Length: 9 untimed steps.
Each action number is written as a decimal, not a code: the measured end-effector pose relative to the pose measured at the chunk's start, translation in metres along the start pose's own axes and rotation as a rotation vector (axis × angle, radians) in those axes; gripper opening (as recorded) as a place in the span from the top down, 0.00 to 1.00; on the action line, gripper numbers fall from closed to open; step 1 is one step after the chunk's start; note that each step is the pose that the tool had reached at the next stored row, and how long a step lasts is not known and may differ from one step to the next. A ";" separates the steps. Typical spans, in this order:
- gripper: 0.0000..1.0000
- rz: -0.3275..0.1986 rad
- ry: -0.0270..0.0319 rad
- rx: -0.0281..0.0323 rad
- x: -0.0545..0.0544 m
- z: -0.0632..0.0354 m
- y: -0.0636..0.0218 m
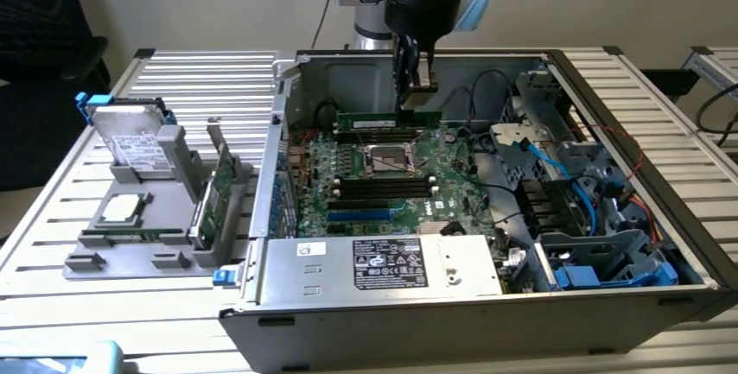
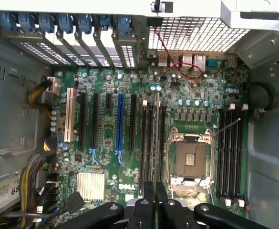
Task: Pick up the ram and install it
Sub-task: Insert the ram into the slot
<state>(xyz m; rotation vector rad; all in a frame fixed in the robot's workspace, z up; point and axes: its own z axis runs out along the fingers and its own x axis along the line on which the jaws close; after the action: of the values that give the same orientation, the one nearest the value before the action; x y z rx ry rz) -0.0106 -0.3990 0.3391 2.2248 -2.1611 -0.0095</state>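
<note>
The tool gripped the memory stick; if misaligned with the slots below the tool, it could jam or bend.

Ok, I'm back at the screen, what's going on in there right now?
The robot arm's gripper is shut on the long, thin green ram stick, holding it level inside the open grey metal computer case, low over the green motherboard. In the wrist view the stick is edge-on, running along the black memory slots beside the empty square processor socket. I can't tell whether it is seated.
</note>
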 end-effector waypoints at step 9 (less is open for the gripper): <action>0.87 0.000 0.0005 0.0066 0.000 0.0043 -0.0002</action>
<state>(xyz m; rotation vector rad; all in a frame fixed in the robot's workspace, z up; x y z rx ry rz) -0.0106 -0.3989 0.3348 2.2279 -2.1642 -0.0018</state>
